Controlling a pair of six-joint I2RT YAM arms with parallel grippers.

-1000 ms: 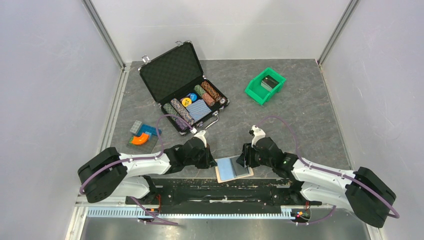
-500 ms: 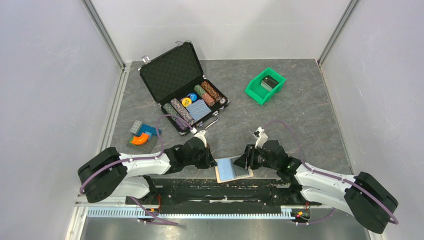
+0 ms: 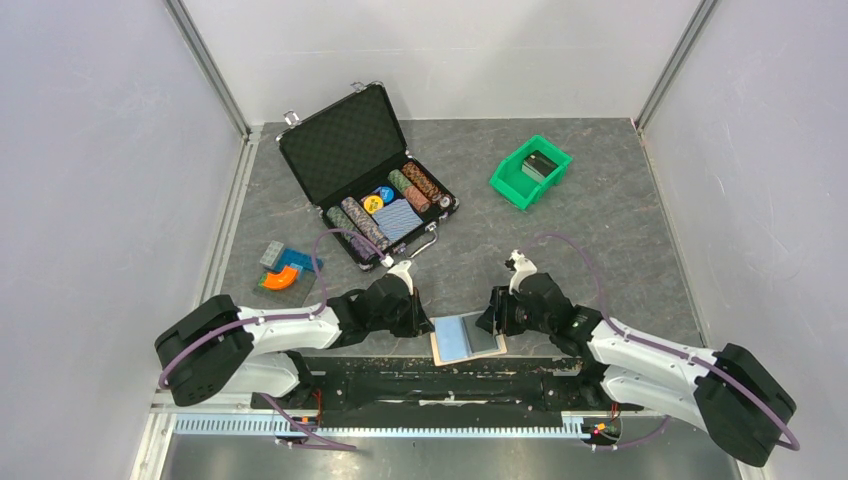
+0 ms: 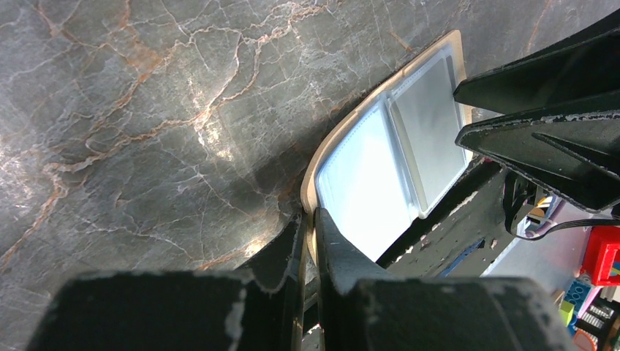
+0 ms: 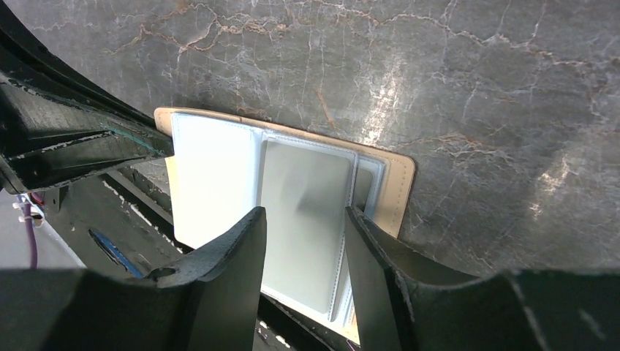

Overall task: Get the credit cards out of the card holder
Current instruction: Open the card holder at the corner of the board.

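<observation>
The tan leather-look card holder with glossy clear sleeves lies on a polished, veined stone-look table.

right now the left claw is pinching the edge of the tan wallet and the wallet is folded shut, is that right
Not quite. The left claw does pinch the edge of the tan wallet, but the wallet is spread open, not folded shut. The right wrist view shows both pale inner faces lying flat, with a grey card in one of them.
</observation>
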